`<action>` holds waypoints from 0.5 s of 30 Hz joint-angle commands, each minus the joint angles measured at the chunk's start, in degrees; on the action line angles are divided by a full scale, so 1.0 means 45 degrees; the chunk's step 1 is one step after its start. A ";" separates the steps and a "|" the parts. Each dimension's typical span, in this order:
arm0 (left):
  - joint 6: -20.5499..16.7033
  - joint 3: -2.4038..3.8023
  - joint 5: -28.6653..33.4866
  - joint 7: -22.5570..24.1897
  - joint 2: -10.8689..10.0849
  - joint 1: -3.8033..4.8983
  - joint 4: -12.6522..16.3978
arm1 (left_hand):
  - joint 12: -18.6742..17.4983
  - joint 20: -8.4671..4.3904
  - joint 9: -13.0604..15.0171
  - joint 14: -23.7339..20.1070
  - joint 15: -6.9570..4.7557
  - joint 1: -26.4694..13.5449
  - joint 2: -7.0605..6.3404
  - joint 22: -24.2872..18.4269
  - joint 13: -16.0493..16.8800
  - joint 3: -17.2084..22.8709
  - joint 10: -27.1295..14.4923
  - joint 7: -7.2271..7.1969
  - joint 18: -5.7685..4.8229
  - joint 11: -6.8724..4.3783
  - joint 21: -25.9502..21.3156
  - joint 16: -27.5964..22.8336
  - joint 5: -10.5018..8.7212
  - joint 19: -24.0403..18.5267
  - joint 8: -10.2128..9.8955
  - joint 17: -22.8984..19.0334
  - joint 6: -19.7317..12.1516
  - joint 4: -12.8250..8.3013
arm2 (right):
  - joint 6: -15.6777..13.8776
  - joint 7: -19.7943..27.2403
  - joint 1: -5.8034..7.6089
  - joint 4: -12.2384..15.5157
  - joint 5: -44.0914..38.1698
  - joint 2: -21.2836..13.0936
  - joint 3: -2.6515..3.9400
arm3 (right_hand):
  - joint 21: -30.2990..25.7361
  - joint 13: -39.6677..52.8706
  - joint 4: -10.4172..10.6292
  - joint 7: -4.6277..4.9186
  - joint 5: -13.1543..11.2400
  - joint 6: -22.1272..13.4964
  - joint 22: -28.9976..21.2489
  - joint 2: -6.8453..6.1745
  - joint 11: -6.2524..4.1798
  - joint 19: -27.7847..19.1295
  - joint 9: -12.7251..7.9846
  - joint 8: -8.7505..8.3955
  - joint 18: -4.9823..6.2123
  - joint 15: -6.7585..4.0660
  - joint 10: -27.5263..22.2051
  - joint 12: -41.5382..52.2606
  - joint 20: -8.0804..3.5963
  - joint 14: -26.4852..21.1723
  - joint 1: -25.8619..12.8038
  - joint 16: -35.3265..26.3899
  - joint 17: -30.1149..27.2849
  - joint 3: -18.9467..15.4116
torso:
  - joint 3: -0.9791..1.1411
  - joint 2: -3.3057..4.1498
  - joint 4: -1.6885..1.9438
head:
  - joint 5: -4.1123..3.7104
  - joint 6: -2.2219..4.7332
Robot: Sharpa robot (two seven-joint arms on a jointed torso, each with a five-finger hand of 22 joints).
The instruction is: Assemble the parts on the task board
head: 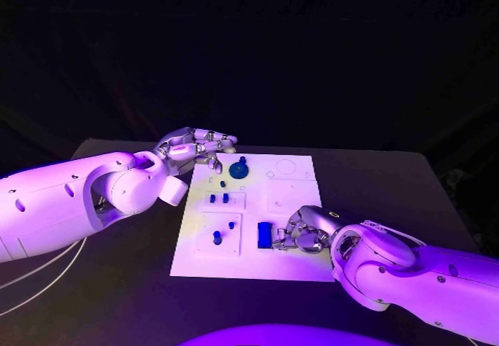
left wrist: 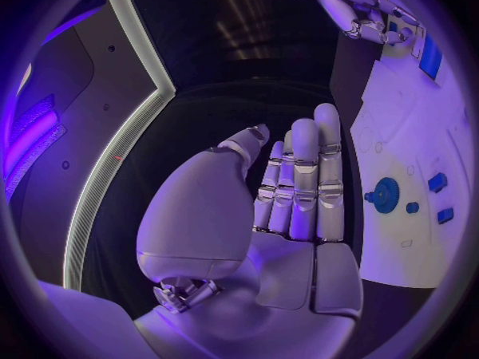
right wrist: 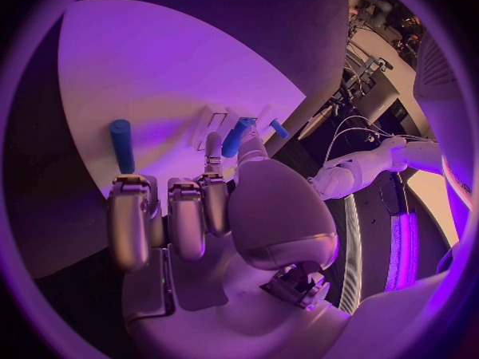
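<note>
Your black table (head: 125,288) carries the white task board (head: 296,267) at centre frame. On it you have: a round blue part (head: 239,170) near the upper edge; two small blue pegs (head: 218,197) in the middle; a blue peg (head: 218,237) in the lower-left panel; an upright blue block (head: 264,234) lower centre. Your left hand (head: 192,149) hovers at the board's upper-left corner, fingers (left wrist: 304,175) extended, holding nothing. Your right hand (head: 296,232) sits just right of the blue block, fingers curled; whether it grips the block, you cannot tell.

arms: white rounded shells, dark screw dots | left hand (head: 192,150), right hand (head: 296,232): silver, segmented fingers
</note>
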 commanded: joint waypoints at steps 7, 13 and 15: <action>0.0212 0.0001 -0.0043 0.0094 -0.0032 0.0001 0.0026 | 0.0044 0.0034 -0.0020 -0.0087 0.0036 0.0022 0.0083 -0.0014 0.0021 -0.0009 -0.0060 -0.0001 0.0190 -0.0002 -0.0052 0.0049 -0.0004 0.0056 0.0052 -0.0012 -0.0112 -0.0031 | -0.1263 0.0965 0.0173 0.0756 0.0234 -0.1527 0.0017 | -0.0253 0.1320 -0.0023 0.0436 0.0267 -0.0858 0.2575 0.0605 0.0246 0.0979 -0.0420 -0.0833 -0.0153 0.0190 -0.0188 -0.0513 0.0080 0.1244 0.0877 -0.0079 0.2882 0.0128 | -0.0021 -0.0018 -0.0029 | -0.0091 0.0021; 0.0180 -0.0002 -0.0043 0.0156 -0.0043 0.0000 0.0037 | 0.0060 0.0031 -0.0023 -0.0094 0.0036 0.0050 0.0093 -0.0025 0.0023 -0.0015 -0.0078 0.0006 0.0189 0.0004 -0.0066 0.0049 -0.0007 0.0062 0.0069 -0.0024 -0.0126 -0.0051 | -0.1295 0.1453 0.0318 0.0886 -0.0049 -0.2552 0.0016 | -0.0208 0.1330 -0.0114 0.0704 0.0372 -0.0860 0.2613 0.0482 0.0476 0.0993 -0.0994 -0.1765 -0.0164 0.0410 -0.0192 -0.0543 0.0291 0.1250 0.1107 -0.0064 0.2905 0.0265 | -0.0003 -0.0014 -0.0049 | -0.0289 0.0041; 0.0177 -0.0003 -0.0043 0.0175 -0.0043 -0.0004 0.0039 | 0.0060 0.0031 -0.0023 -0.0094 0.0036 0.0051 0.0094 -0.0026 0.0024 -0.0016 -0.0079 0.0006 0.0189 0.0004 -0.0067 0.0049 -0.0007 0.0063 0.0070 -0.0024 -0.0127 -0.0052 | -0.1316 0.1523 0.0326 0.0839 -0.0191 -0.2767 0.0014 | -0.0188 0.1344 -0.0132 0.0705 0.0380 -0.0789 0.2627 0.0472 0.0491 0.1000 -0.1094 -0.1903 -0.0167 0.0427 -0.0178 -0.0530 0.0316 0.1250 0.1149 -0.0062 0.2908 0.0299 | 0.0007 -0.0018 -0.0052 | -0.0378 0.0026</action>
